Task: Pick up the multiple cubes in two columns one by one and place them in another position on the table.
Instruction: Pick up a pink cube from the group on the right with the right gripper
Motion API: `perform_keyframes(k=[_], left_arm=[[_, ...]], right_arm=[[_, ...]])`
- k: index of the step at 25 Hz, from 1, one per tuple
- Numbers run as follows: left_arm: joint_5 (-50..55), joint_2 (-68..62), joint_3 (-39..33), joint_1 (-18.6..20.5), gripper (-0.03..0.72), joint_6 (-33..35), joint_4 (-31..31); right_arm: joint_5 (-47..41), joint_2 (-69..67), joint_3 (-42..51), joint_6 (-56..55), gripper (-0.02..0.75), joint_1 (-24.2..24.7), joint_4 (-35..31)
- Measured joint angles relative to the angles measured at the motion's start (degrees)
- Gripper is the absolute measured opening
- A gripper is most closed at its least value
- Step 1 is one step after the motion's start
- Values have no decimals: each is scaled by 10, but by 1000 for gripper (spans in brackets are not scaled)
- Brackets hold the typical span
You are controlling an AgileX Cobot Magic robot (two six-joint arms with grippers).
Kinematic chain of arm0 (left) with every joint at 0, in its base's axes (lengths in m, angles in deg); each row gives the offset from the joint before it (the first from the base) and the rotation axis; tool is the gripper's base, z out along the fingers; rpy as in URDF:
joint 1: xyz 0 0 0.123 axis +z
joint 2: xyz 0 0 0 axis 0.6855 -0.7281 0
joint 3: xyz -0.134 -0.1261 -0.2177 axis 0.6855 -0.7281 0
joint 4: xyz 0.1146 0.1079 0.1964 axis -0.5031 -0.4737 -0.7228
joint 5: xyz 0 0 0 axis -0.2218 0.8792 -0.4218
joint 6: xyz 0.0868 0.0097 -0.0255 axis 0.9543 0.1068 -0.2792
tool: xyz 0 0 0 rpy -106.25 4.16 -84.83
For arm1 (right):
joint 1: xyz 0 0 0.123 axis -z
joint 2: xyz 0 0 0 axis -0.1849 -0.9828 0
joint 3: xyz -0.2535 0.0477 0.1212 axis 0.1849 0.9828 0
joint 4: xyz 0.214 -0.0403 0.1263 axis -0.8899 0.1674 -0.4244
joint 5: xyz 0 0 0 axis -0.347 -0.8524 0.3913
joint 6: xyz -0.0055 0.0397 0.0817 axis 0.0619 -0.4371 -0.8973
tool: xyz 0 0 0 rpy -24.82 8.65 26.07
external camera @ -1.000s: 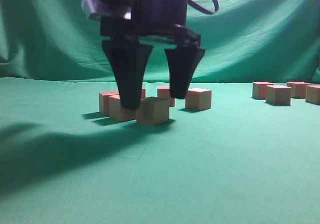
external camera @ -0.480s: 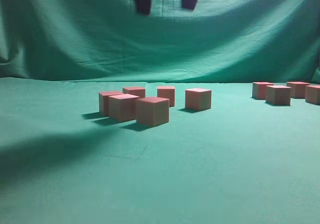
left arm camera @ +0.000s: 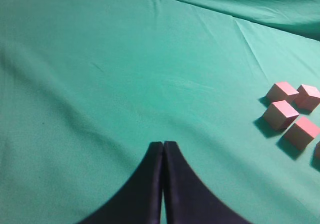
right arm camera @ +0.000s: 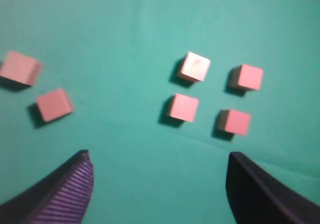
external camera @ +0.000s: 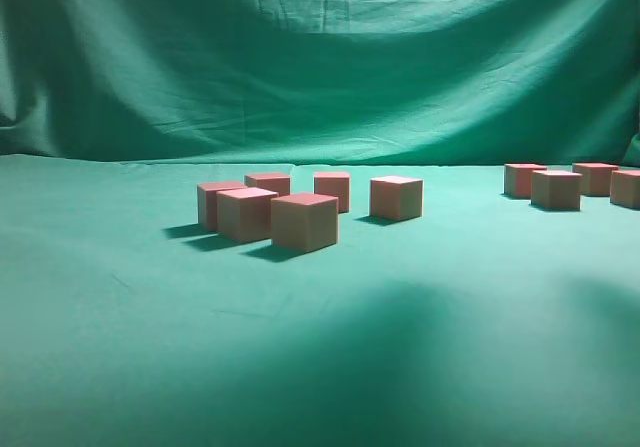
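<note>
Six cubes (external camera: 304, 221) sit mid-tabletop (external camera: 120, 367), four more near its right edge. The right gripper (right arm camera: 160, 184) hangs spread wide and empty above them; the left gripper (left arm camera: 163, 184) is clenched, holding nothing. The blocks look light, rigid and sharp-edged; opposite flat sides suit pinching.

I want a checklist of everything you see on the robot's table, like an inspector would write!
Surface: table covered in green cloth, lightly creased.
Job's things: cubes with pink tops, six in a middle group, four in a far-right group, all resting on the cloth.
Clutter: nothing seen.
Grippers: left gripper shut, holding nothing, above bare cloth; right gripper open and empty, high above four squared-up cubes.
Cables: nothing seen.
Surroundings: draped green backdrop behind the table.
</note>
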State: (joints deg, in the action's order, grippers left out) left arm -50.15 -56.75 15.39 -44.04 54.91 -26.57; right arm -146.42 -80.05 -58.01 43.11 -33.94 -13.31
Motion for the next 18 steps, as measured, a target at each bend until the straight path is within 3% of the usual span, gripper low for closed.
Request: perform_keyframes(k=[6,10,18], left_arm=[[0,0,0,0,0,0,0],[0,0,0,0,0,0,0],[0,0,0,0,0,0,0]], right_arm=[[0,8,110,-22,547,77,-3],[39,-10,156,-33,547,86,-24],[166,-96,159,-39,547,89,-49]])
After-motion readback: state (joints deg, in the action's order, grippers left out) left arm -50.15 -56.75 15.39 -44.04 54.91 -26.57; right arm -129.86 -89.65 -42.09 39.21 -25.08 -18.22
